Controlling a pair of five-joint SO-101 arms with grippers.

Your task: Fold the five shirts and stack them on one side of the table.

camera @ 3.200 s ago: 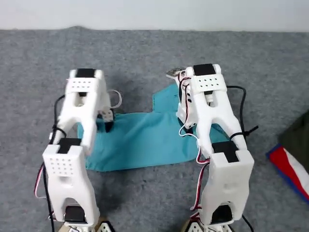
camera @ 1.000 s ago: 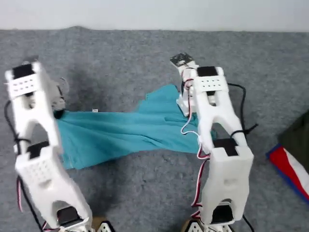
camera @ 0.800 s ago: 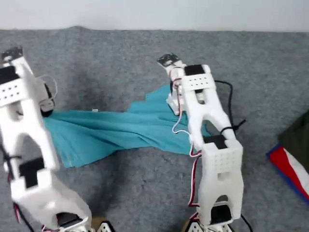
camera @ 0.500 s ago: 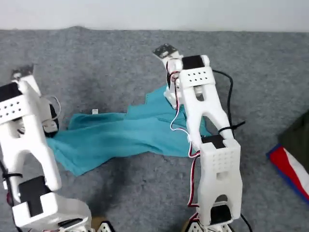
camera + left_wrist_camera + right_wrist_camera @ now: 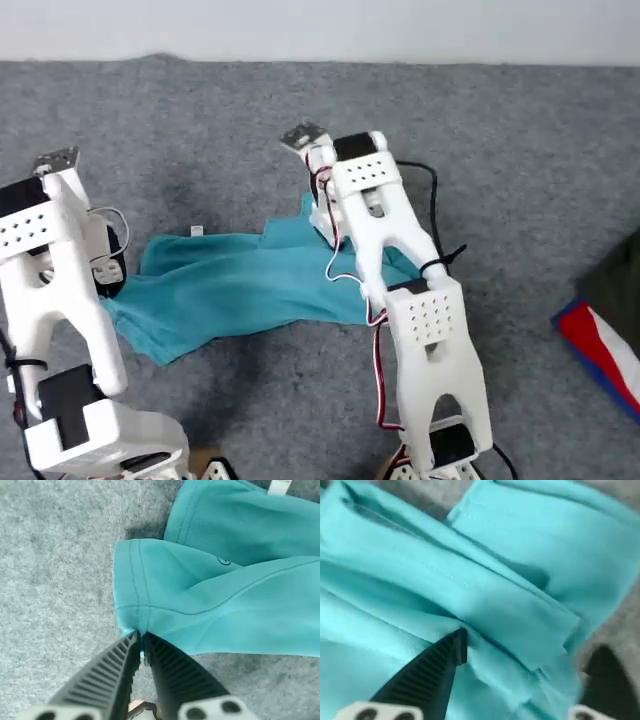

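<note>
At the near edge stand the two arm bases. The left arm [image 5: 50, 290] leans over the left end of the teal shirt [image 5: 240, 290]. The right arm [image 5: 390, 260] stretches across its right part. At the right edge, well apart from the shirt, lie cloths [image 5: 600, 345], one dark green and one red, white and blue.

The shirt lies rumpled on the grey bench [image 5: 520, 150] between the arms, drawn out sideways. One flap points to the far side, just beside the right wrist.

In the left wrist view the left jaws are pinched tight on a stitched hem corner of the shirt [image 5: 225, 595], and the cloth bunches up from the grip. Close up, a small dark mark [image 5: 223, 561] sits on the fabric, too small to read. Farther on is a white tag [image 5: 279, 486]. From above the tag [image 5: 196, 231] is a pale speck with no legible writing.

In the right wrist view the right jaws stand wide apart over layered folds of the shirt [image 5: 470, 580]. One fingertip [image 5: 455, 647] touches a crease and the other is off by the cloth's edge.

Behind the bench is a white wall [image 5: 320, 30].
</note>
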